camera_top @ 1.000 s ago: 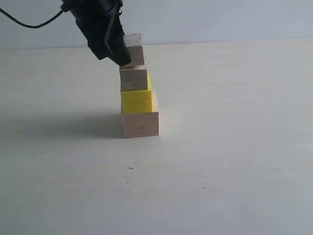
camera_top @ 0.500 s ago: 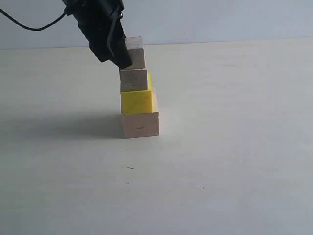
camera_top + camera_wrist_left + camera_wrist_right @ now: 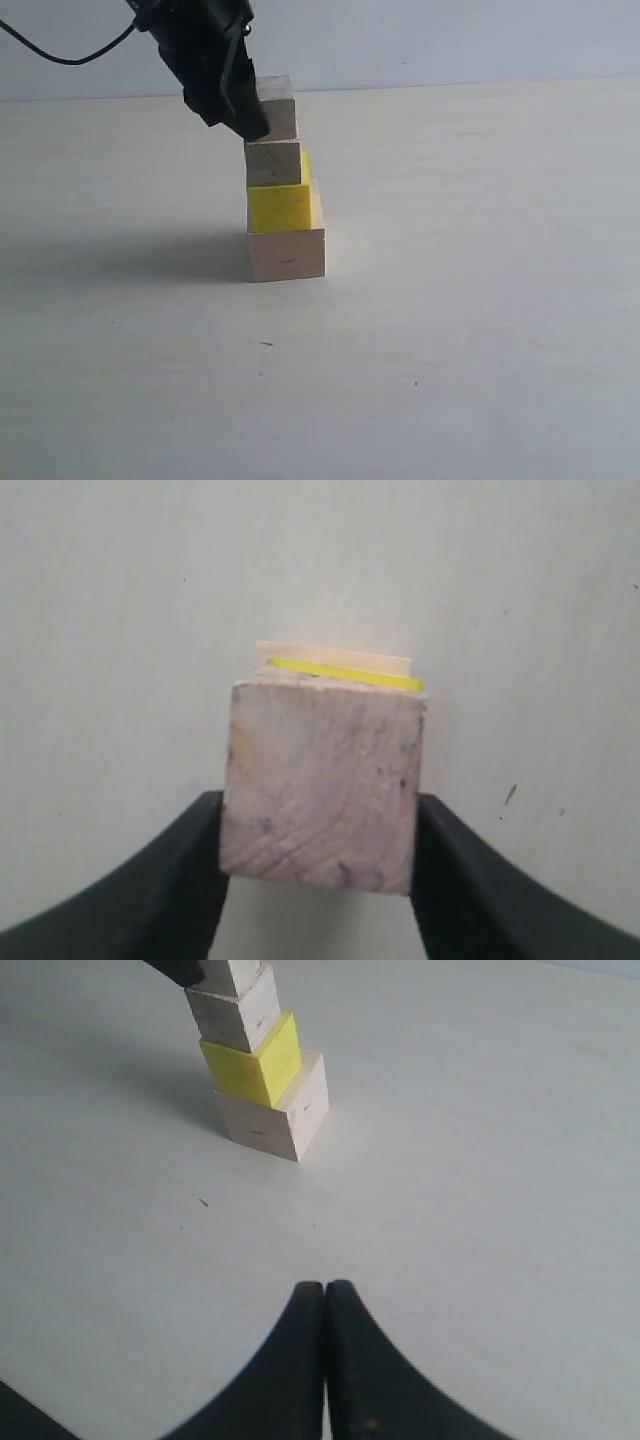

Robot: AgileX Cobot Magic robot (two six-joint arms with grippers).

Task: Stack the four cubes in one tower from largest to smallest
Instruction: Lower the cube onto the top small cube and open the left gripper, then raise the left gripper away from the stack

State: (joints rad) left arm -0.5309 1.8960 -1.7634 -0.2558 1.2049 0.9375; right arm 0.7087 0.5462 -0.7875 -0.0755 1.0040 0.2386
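A tower stands on the table: the largest pale wood cube [image 3: 287, 254] at the bottom, the bright yellow cube [image 3: 280, 205] on it, then the mid greyish wood cube [image 3: 274, 163]. The smallest greyish wood cube [image 3: 277, 107] rests on top, and my left gripper [image 3: 240, 105] is opening around it. In the left wrist view that smallest cube [image 3: 322, 790] fills the space between the two black fingers [image 3: 175, 880], with slivers of the yellow cube [image 3: 345, 673] and the pale cube [image 3: 330, 655] below. My right gripper [image 3: 325, 1290] is shut and empty, well short of the tower [image 3: 262, 1070].
The pale table [image 3: 480, 300] spreads all round the tower. A black cable [image 3: 60, 50] trails from the left arm at the upper left. The tower's shadow [image 3: 130, 255] falls to its left.
The left gripper has lowered the smallest cube slightly, from hovering tilted above the mid cube to sitting on it. The right gripper and the lower three cubes have not moved.
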